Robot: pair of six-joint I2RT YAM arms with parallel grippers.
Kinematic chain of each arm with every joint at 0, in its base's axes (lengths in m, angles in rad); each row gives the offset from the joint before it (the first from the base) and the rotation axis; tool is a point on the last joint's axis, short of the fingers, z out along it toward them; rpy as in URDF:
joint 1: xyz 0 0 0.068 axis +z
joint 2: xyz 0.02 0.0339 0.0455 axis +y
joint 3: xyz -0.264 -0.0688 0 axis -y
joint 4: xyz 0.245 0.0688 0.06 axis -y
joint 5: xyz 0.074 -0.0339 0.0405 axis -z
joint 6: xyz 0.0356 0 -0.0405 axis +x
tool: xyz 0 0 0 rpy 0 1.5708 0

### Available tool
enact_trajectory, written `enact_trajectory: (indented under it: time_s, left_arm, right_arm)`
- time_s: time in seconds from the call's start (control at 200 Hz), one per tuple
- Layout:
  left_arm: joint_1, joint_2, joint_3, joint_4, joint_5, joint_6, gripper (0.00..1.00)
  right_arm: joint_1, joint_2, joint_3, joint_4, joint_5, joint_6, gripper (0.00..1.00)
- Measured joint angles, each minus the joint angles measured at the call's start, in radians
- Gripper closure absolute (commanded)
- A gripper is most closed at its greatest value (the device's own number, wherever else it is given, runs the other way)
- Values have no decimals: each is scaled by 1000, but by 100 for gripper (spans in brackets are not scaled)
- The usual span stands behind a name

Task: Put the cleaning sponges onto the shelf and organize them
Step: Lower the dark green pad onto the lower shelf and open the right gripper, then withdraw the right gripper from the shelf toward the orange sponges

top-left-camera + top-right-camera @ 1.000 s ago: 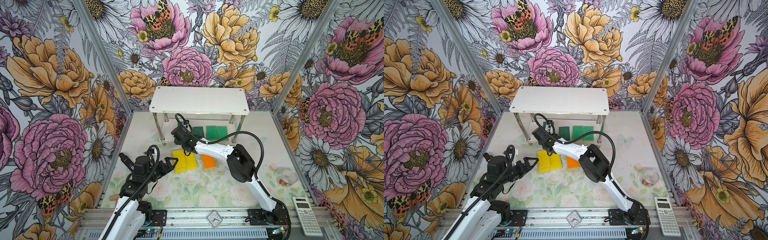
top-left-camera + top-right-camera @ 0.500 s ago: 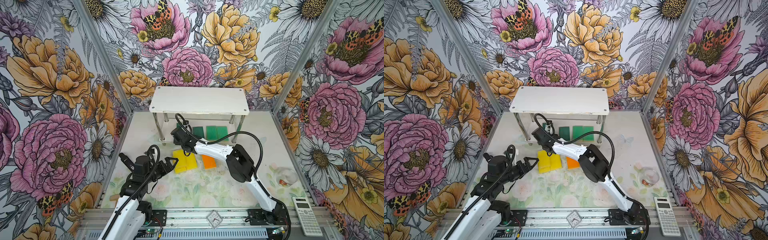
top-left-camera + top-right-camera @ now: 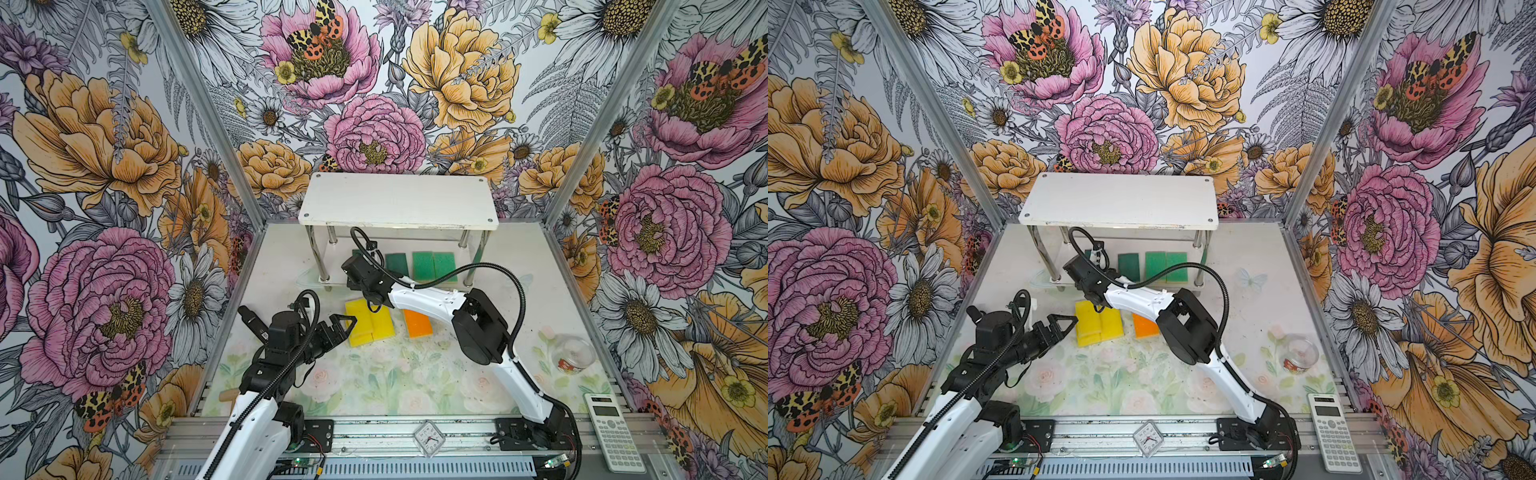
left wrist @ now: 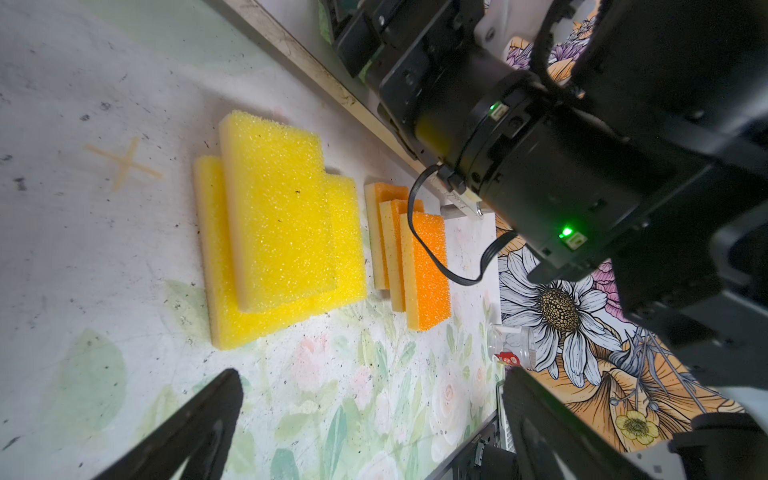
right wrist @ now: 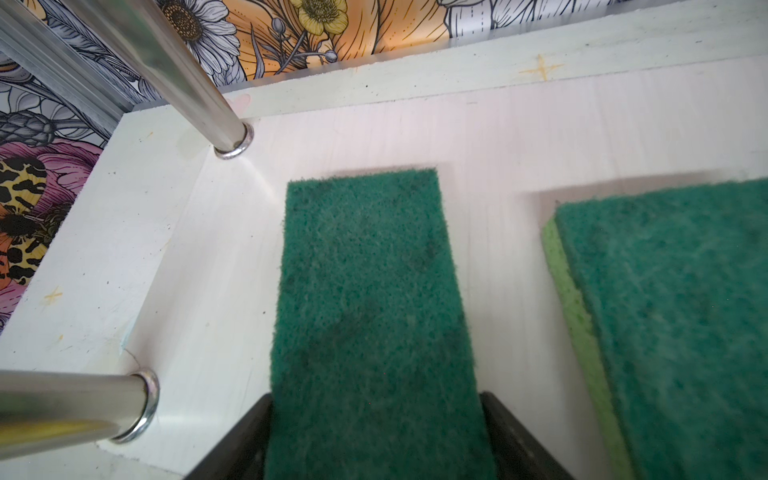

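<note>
Down at the front, the left gripper [image 4: 372, 378] hangs just short of the yellow sponges [image 4: 278, 216], jaws spread wide with nothing between them. The yellow sponges lie flat on the table [image 4: 83, 104], 1 resting on top of the others, long axes running front to back in both top views. Just to their right, 3 orange sponges [image 4: 424, 270] overlap in a staggered stack, pale underlayers showing, lengthwise the same way.

Further back, the right gripper [image 5: 374, 399] reaches across the middle to the lower board [image 5: 232, 291] of the shelf [image 3: 399, 199]. A dark green sponge [image 5: 365, 291] lies there near the chrome legs [image 5: 191, 83], its long axis pointing straight away from the gripper toward the back. The jaws flank its near end, 1 on each side; clenched or released, I cannot tell.

Apart to its right lies a second dark green sponge [image 5: 673, 311] on a pale green underlayer. Beyond that, 2 brighter green sponges [image 3: 434, 266] sit side by side, also lengthwise front to back.
</note>
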Motion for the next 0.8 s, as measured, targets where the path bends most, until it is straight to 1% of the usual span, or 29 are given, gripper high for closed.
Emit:
enact_trajectory:
  time_s: [0.245, 0.495, 0.7, 0.801]
  left_arm:
    - [0, 0, 0, 0, 0, 0, 1]
    - [0, -1, 0, 0, 0, 0, 1]
    - [0, -1, 0, 0, 0, 0, 1]
    - [0, -3, 0, 0, 0, 0, 1]
  right_arm:
    - [0, 0, 0, 0, 0, -1, 17]
    - [2, -2, -4, 0, 1, -1, 14]
    - [8, -45, -55, -3, 4, -17, 12]
    - [9, -92, -95, -8, 4, -28, 12]
